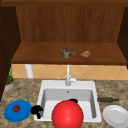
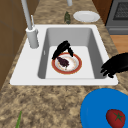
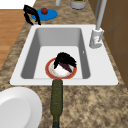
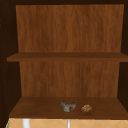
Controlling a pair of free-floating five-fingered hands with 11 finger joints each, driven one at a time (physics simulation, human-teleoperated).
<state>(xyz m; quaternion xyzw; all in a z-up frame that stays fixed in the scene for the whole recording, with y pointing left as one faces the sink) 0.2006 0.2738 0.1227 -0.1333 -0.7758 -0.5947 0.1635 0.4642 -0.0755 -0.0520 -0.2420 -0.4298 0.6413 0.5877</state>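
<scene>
Plate [image 2: 67,63] in sink [image 2: 30,72], frame centre, right hand [image 2: 62,49] curled over its rim.
Left hand [image 2: 115,65] hangs at sink's edge, fingers curled, empty, near blue plate [image 2: 100,110] with tomato [image 2: 115,118].

Room in the sink
We see bare basin [image 2: 67,35] behind the plate [image 2: 76,65]; the faucet [image 2: 32,37] probably crowds the back rim.

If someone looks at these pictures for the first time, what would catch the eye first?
Probably the red-rimmed plate on the sink floor, with the right hand reaching down to the dark food on it. The blue plate with a tomato lies on the counter left of the sink, and the left hand hovers beside it.
</scene>
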